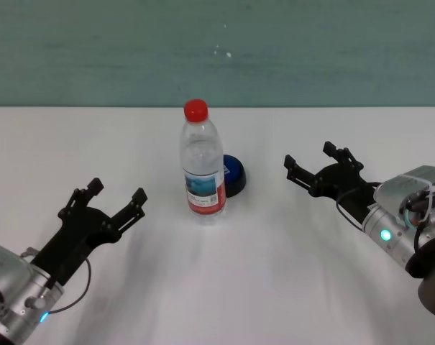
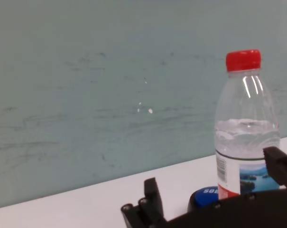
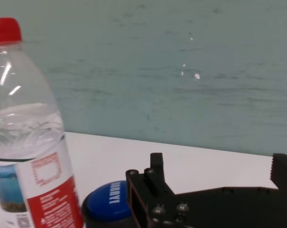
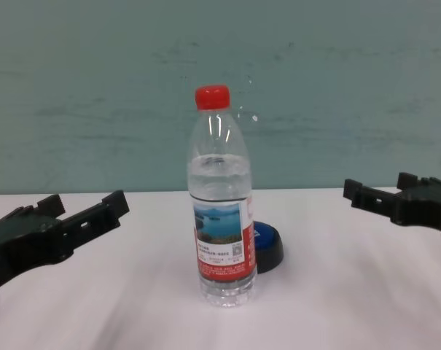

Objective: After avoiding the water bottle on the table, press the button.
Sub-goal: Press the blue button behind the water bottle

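— Clear plastic, red cap: the water bottle [image 1: 203, 164] stands upright mid-table [image 1: 260, 287], and the blue-topped button [image 1: 234, 175] sits just behind it, toward the robot's right.

— And the arms?

— Right gripper [image 1: 316, 162] hovers right of the button, fingers apart, holding nothing. Left gripper [image 1: 116, 193] is well left of the bottle — fingers also spread, empty.

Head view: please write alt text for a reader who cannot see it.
A water bottle with a red cap stands upright mid-table, half hiding the blue button just behind it on the robot's right. The left pincer and right pincer hover open on either side, touching neither.
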